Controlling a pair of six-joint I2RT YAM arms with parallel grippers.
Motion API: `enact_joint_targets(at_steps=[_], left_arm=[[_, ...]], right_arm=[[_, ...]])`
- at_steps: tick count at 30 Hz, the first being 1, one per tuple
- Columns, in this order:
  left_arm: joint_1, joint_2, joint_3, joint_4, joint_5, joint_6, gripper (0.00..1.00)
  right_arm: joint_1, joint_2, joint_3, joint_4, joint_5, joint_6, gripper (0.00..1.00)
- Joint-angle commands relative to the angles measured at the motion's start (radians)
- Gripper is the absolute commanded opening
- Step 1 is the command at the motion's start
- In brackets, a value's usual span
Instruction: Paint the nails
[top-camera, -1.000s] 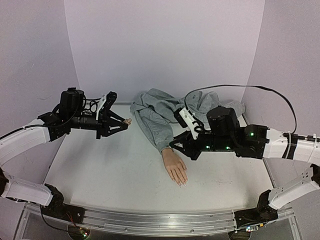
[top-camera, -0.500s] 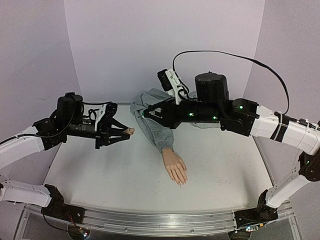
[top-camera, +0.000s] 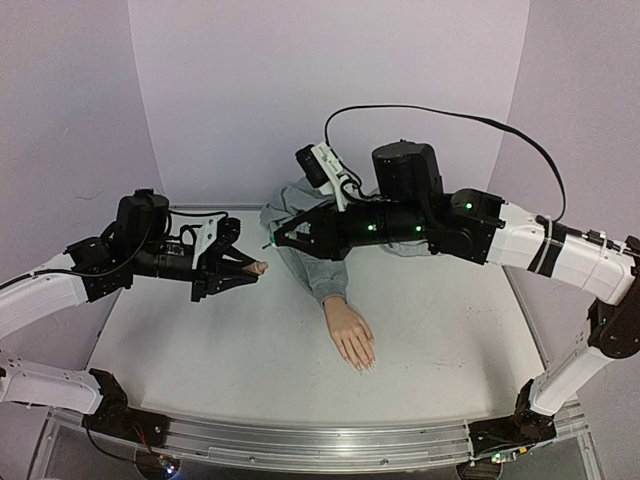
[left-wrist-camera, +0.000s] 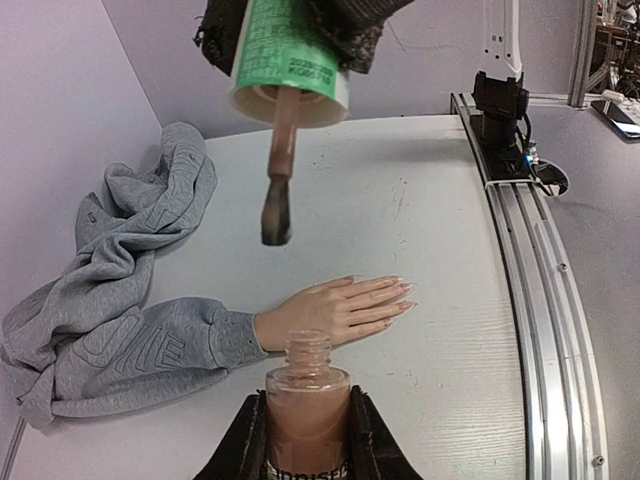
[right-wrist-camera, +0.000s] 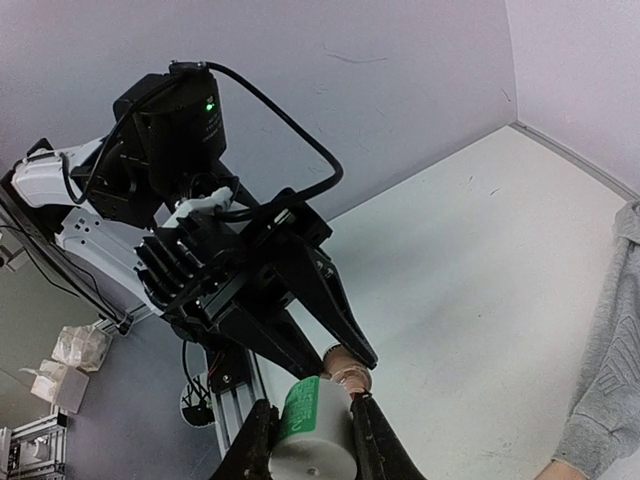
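At lower centre, the nails (top-camera: 363, 366) on the mannequin hand (top-camera: 350, 335) are left untouched. Further back, the open bottle (left-wrist-camera: 307, 398) is clamped in the left gripper (top-camera: 249, 268). The right gripper (top-camera: 277, 238), closed on the brush cap (left-wrist-camera: 290, 65), has been swung up from beside the wrist to the bottle, probably to reload the brush.

Both arms are built of white shell links with black joint housings. The left arm (top-camera: 40, 290), at the left of the top view, has a round black motor and thin black wires near the wrist. Its left gripper (top-camera: 248, 268) is black with a white plate. The right arm (top-camera: 570, 255), at the right, shows small green lights, dark bands on a white link, and a black cable (top-camera: 400, 107) looping above. The right gripper (top-camera: 278, 240) is black too.
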Motion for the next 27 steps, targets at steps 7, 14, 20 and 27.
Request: enact_joint_targets(at_steps=[7,14,20,27], left_arm=[[-0.005,-0.038,-0.027,0.154,0.012,-0.091,0.00],[-0.005,-0.032,-0.035,0.182,0.033,-0.107,0.00],[-0.005,-0.038,-0.040,0.185,0.037,-0.106,0.00],[-0.005,-0.031,-0.038,0.185,0.056,-0.107,0.00]], right_arm=[[0.005,-0.056,-0.037,0.036,-0.027,0.005,0.00],[0.005,-0.066,-0.052,0.042,-0.026,0.002,0.00],[0.004,-0.056,-0.051,0.050,-0.018,-0.001,0.00],[0.004,-0.063,-0.051,0.055,0.012,-0.007,0.00]])
